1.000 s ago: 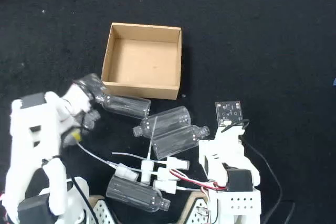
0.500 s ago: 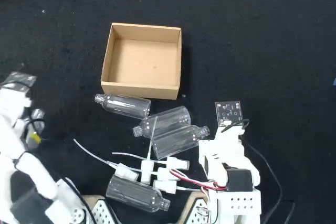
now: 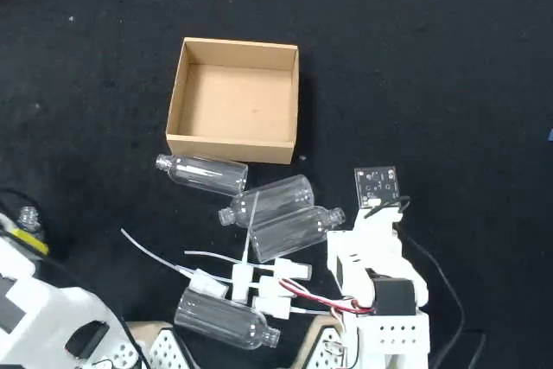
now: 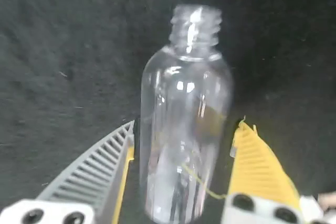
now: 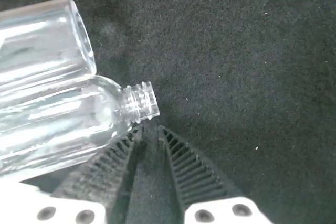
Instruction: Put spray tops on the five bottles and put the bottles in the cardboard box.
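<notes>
The left pincer (image 4: pixel 185 129) is open around a clear uncapped bottle (image 4: pixel 185 87) — body between its grey and yellow fingers, threaded neck jutting past the tips. The right pincer (image 5: pixel 150 130) has its jaws almost together, gripping nothing. A second bottle (image 5: pixel 58 119) lies just beyond its tips, neck nearest — the cardboard box (image 3: pixel 232 149) sits farther out.
</notes>
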`<state>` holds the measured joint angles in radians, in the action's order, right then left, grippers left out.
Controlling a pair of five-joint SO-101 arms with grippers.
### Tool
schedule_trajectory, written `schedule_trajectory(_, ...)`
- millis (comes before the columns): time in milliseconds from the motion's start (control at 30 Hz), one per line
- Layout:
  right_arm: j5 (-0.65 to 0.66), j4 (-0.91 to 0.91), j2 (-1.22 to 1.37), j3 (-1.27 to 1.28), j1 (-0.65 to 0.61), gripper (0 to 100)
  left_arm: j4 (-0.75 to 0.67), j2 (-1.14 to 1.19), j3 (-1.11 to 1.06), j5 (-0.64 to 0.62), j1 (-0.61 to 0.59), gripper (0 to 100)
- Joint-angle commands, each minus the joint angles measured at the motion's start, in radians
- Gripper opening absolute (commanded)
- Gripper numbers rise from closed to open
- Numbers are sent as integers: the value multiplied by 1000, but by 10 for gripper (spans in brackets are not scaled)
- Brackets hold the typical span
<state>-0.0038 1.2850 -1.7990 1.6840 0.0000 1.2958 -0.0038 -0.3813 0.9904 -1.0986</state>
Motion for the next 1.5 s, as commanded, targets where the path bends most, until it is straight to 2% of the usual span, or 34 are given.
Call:
schedule_trajectory(0, 2, 21, -94, -1, -18, 11, 210, 6, 222, 72, 61, 278)
schedule_trajectory(67, -3, 21, -94, -1, -18, 11, 192, 17, 231, 72, 82, 278)
schedule_trajectory(167, 3, 17, -94, -1, -18, 12, 92, 52, 226, 72, 88, 278)
schedule_trajectory(300, 18, -114, -94, -2, -12, 15, 35, 132, 231, 72, 81, 278)
schedule_trajectory(367, 117, -169, -93, -2, -11, 57, 35, 161, 229, 72, 81, 278)
schedule_trajectory(500, 358, -241, -93, -28, 17, 221, 29, 196, 229, 75, 81, 278)
schedule_trajectory(567, 419, -236, -91, -88, 32, 280, 31, 199, 228, 77, 81, 278)
schedule_trajectory(633, 423, -198, -85, -176, 63, 287, 31, 199, 228, 78, 82, 278)
schedule_trajectory(800, 430, -132, -45, -375, 80, 208, 28, 207, 228, 114, 81, 277)
schedule_trajectory(933, 423, -97, 143, -521, 77, 201, 28, 199, 232, 212, 50, 277)
schedule_trajectory(1067, 422, -78, 384, -641, 69, 235, 28, 204, 236, 229, 45, 277)
schedule_trajectory(1267, 422, -38, 642, -779, -55, 273, -6, 209, 222, 222, 53, 277)
schedule_trajectory(1467, 275, -46, 857, -903, -163, 270, -149, 198, 99, 230, 48, 270)
